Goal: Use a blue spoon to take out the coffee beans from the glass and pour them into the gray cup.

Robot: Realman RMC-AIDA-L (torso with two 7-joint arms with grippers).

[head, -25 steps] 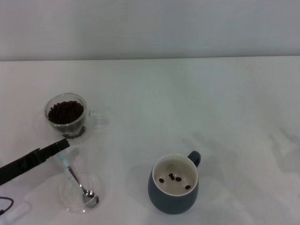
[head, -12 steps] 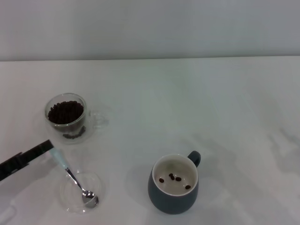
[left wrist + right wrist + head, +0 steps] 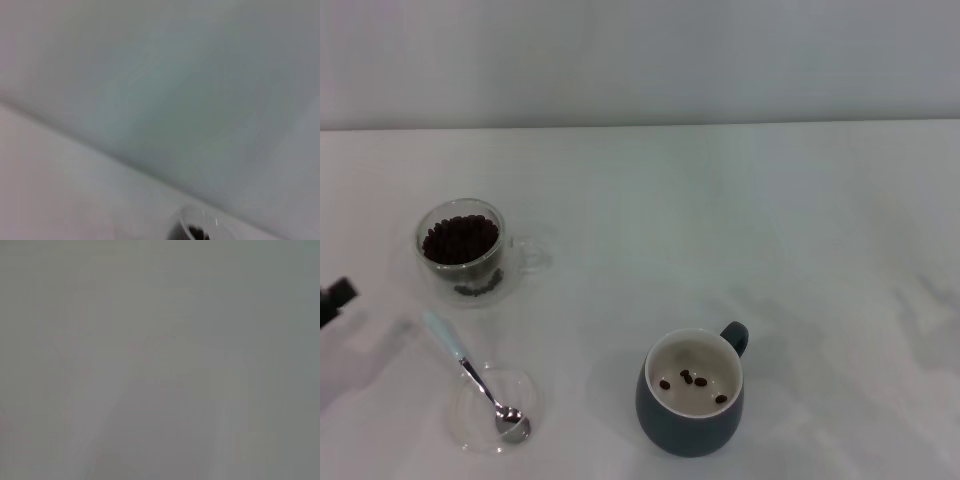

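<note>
White tabletop: few beans (image 3: 692,380) in mug (image 3: 690,428), glass (image 3: 462,249) full, spoon (image 3: 470,373) resting in dish (image 3: 525,395); left gripper (image 3: 334,297) empty.

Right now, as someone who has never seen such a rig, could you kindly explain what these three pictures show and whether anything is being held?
A two-armed robot stands at a white table. The head camera looks down on it; each wrist camera shows mostly blank wall. On the table: a clear double-walled glass of dark coffee beans, a blue-gray mug with four beans inside, and a pale-blue-handled teaspoon resting in a flat clear glass dish. Only the left gripper shows, at the left edge, holding nothing.
</note>
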